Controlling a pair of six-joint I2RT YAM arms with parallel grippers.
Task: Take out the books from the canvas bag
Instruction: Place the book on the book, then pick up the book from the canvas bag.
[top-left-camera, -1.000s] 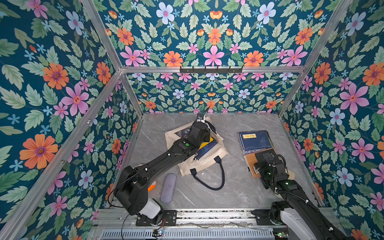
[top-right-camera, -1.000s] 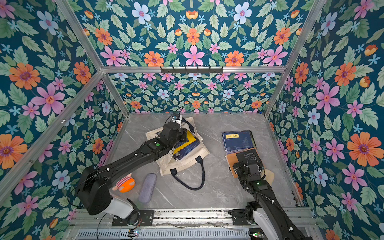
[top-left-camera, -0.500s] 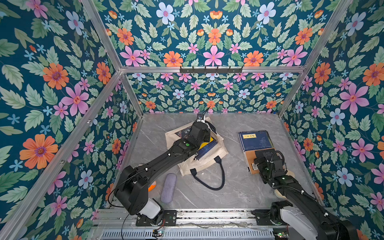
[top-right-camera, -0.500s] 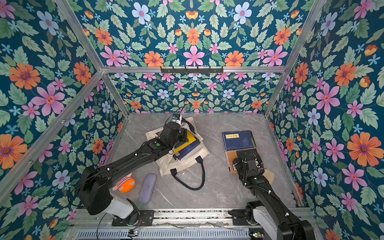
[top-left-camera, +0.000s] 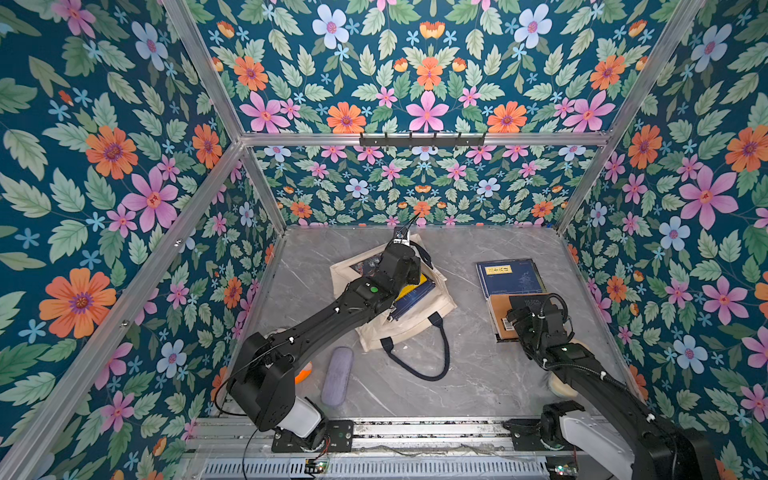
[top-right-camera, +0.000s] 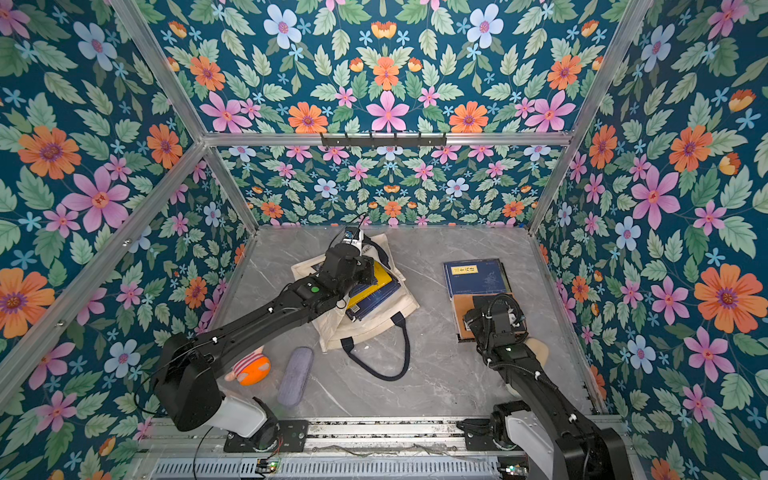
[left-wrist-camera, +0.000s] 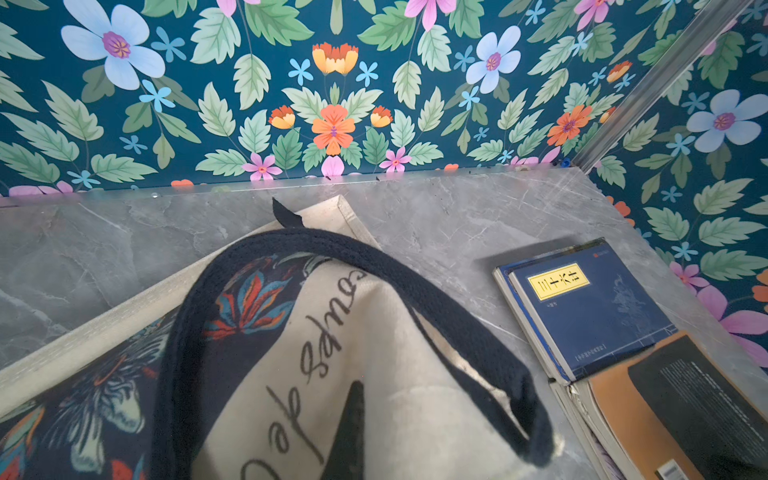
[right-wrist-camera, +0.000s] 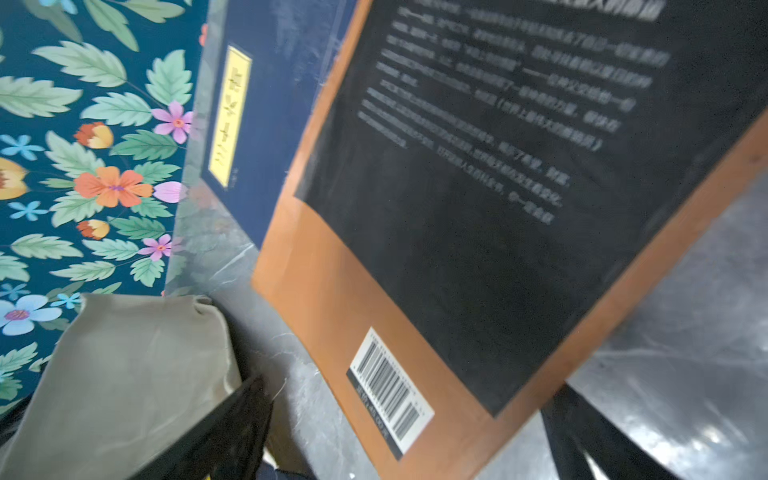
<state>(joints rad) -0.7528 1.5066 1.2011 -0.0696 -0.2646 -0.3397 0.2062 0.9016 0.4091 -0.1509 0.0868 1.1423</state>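
The cream canvas bag (top-left-camera: 419, 320) (top-right-camera: 374, 326) lies on its side left of centre, its mouth lifted. My left gripper (top-left-camera: 413, 270) (left-wrist-camera: 357, 440) is shut on the bag's upper cloth, which drapes over one dark finger (left-wrist-camera: 349, 424). A yellow book (top-right-camera: 380, 276) and a navy book (top-left-camera: 415, 297) (top-right-camera: 374, 301) show in the opening. At the right lie a navy book with a yellow label (top-left-camera: 509, 278) (left-wrist-camera: 590, 311) and an orange-and-black book (top-left-camera: 500, 313) (right-wrist-camera: 478, 187). My right gripper (top-left-camera: 523, 309) (right-wrist-camera: 399, 449) hovers open just over that book's near corner.
A lilac pouch (top-left-camera: 337, 376) and an orange plush toy (top-right-camera: 251, 368) lie near the left arm's base. A beige cloth item (top-right-camera: 538, 349) (right-wrist-camera: 133, 374) sits beside the right arm. A navy handle (top-left-camera: 415, 361) loops forward. Floral walls close three sides.
My right gripper has slid a little toward the back, further over the orange-and-black book. The left arm and the bag have not moved.
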